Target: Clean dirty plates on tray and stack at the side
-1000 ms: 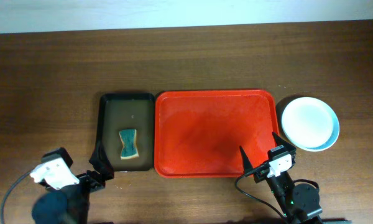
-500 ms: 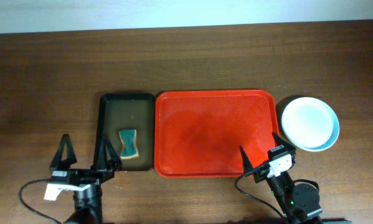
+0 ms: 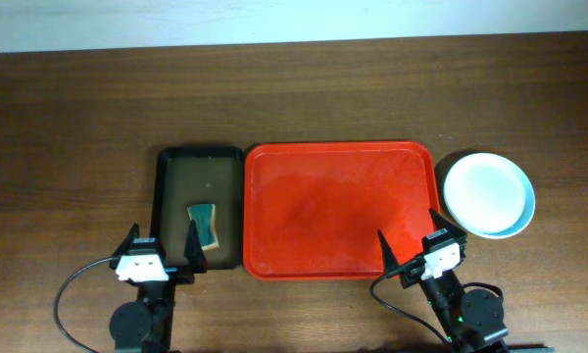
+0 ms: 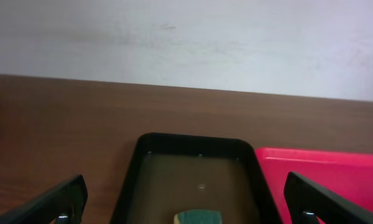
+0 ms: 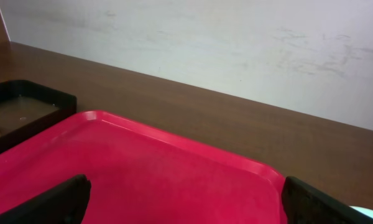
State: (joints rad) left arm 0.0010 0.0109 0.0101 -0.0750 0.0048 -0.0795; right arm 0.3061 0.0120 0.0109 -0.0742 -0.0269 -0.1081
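The red tray lies in the middle of the table with nothing on it; it also shows in the right wrist view and the left wrist view. The pale plates sit stacked on the table right of the tray. My left gripper is open and empty at the near end of the dark tray, over a green sponge that shows in the left wrist view. My right gripper is open and empty over the tray's near right corner.
The dark green-black tray holds the sponge, left of the red tray. Bare wooden table lies behind both trays and to the far left. A white wall rises behind the table.
My left arm has swung right and forward from the near left corner, and its open gripper now stands at the dark tray's near end. The right arm has not moved.
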